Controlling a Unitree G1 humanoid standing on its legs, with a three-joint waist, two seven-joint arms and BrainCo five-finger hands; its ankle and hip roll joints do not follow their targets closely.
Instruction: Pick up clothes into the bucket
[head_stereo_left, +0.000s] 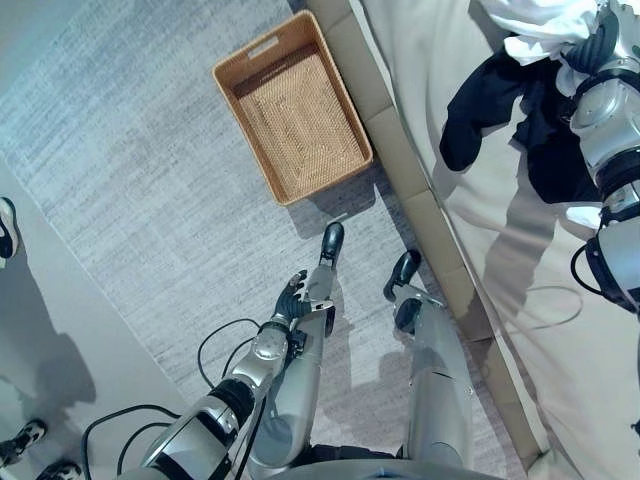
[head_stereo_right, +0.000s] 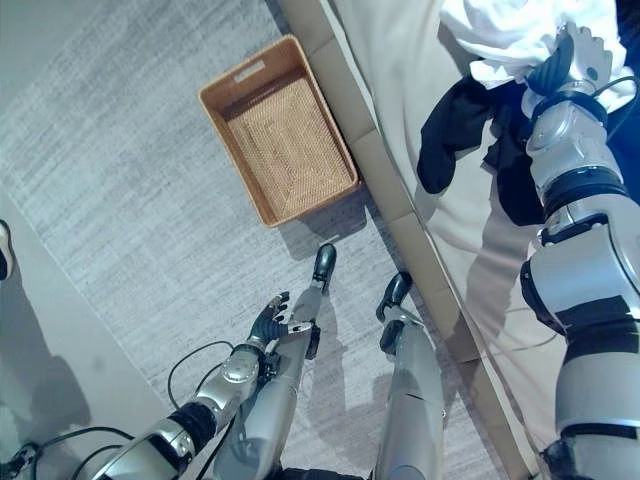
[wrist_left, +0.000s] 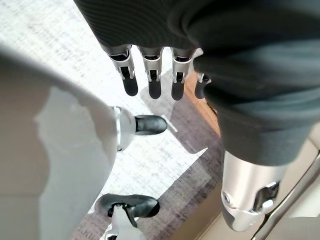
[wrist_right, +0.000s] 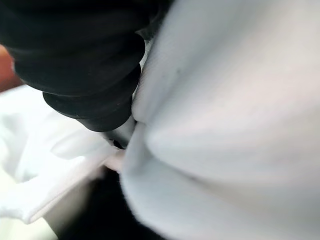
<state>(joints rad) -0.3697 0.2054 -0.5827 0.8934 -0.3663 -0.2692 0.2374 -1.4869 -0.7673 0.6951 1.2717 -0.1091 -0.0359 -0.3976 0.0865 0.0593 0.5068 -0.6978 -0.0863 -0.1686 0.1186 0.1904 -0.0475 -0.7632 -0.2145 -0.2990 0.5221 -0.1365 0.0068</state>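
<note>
A white garment (head_stereo_left: 535, 25) and a black garment (head_stereo_left: 490, 100) lie together on the beige bed (head_stereo_left: 420, 60) at the upper right. My right hand (head_stereo_right: 562, 62) is pressed into the white garment (wrist_right: 235, 125), which bunches against its dark cover. An empty woven basket (head_stereo_left: 262, 47) stands on the grey carpet beside the bed's edge, left of the clothes. My left hand (head_stereo_left: 295, 297) hangs low over the carpet, well short of the basket, and holds nothing; its fingers (wrist_left: 152, 80) are straight.
The bed's padded edge (head_stereo_left: 400, 150) runs diagonally between the basket and the clothes. A person's shoe (head_stereo_left: 5, 230) shows at the far left on the smooth floor, and more shoes (head_stereo_left: 25, 440) at the lower left. Grey carpet (head_stereo_left: 130, 150) surrounds the basket.
</note>
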